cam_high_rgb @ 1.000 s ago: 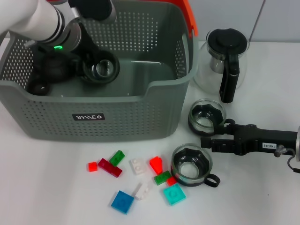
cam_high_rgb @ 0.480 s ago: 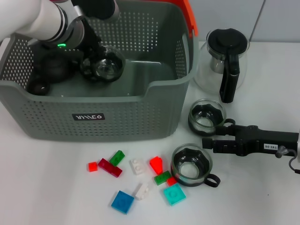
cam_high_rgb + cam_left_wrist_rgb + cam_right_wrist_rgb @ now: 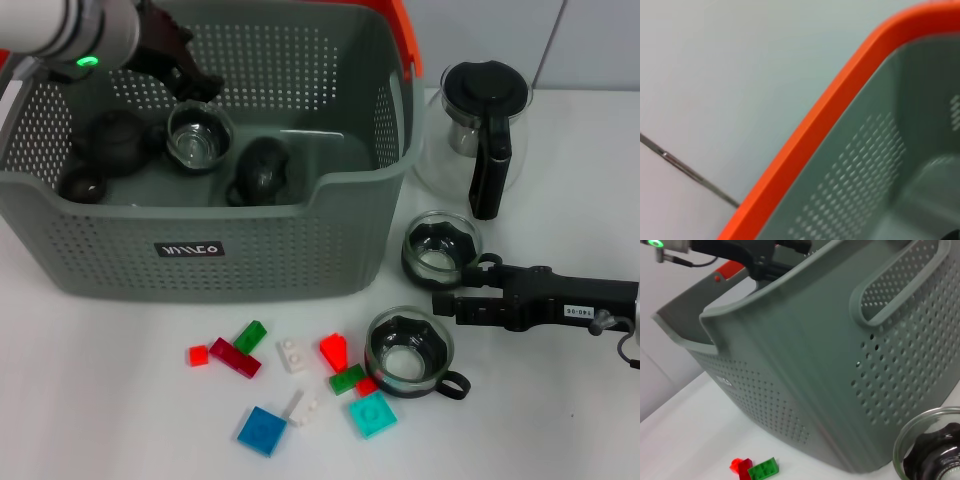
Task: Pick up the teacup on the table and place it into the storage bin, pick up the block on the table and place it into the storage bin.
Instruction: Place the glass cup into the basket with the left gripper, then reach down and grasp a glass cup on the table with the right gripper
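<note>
— Grey perforated plastic: what does the storage bin (image 3: pixel 215 245) hold?

— Four things on its floor, as my head view shows them. One clear glass teacup (image 3: pixel 199 137) stands upright near the middle, a dark cup (image 3: pixel 262 170) lies tipped just beside it, and a dark teapot-like piece (image 3: pixel 115 143) sits at my left with a small dark round piece (image 3: pixel 82 187) near the front wall. The orange handle (image 3: pixel 401 33) runs along the far rim.

— And your grippers?

— My left gripper (image 3: pixel 172 55) hangs above the bin's back left part, over the glass cup, holding nothing; its fingers stand apart, but I cannot tell exactly how wide. My right gripper (image 3: pixel 462 302) rests low on the table, its fingers fully open and empty, between two cups.

— Outside the bin?

— Two glass cups with dark inserts (image 3: pixel 440 246) (image 3: pixel 408 352), one glass pot (image 3: pixel 483 125) with a black lid, and ten small blocks (image 3: pixel 290 380) scattered in front: red, green, white, blue and teal.
</note>
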Action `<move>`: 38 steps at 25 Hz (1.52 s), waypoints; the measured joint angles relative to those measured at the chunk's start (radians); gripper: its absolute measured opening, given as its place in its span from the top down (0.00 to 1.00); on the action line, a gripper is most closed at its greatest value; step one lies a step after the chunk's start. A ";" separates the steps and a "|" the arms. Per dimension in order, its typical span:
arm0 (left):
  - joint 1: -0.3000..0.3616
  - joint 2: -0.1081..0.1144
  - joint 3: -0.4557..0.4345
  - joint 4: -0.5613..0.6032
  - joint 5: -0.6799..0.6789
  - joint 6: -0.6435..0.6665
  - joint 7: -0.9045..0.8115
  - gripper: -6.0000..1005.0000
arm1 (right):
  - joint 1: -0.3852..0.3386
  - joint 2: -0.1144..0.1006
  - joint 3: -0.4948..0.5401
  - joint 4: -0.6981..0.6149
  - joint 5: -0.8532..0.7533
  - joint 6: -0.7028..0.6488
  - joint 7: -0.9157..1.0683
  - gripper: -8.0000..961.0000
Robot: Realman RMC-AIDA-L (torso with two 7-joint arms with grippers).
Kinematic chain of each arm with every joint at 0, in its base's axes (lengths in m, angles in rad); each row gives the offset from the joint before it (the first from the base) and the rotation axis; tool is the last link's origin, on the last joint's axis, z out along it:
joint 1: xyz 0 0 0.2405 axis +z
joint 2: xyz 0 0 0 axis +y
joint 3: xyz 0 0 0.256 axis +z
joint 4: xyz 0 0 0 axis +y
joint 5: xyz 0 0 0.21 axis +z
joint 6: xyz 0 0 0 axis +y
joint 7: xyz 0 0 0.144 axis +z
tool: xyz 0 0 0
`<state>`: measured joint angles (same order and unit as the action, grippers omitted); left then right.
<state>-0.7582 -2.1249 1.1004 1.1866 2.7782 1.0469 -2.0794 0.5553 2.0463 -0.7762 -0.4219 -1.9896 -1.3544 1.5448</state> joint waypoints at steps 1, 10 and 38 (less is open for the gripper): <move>0.008 0.000 -0.027 0.032 -0.032 0.049 0.010 0.42 | 0.000 0.000 0.000 0.000 0.000 0.000 0.000 0.05; 0.047 0.037 -0.309 0.159 -0.394 0.437 0.076 0.36 | -0.001 0.000 0.000 0.000 0.000 0.001 0.000 0.05; 0.194 0.132 -0.379 -0.052 -0.677 1.008 0.203 0.37 | 0.002 -0.016 0.023 -0.002 0.001 -0.127 0.057 0.05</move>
<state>-0.5646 -1.9930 0.7213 1.1346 2.1012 2.0548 -1.8760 0.5570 2.0298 -0.7535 -0.4234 -1.9884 -1.4809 1.6013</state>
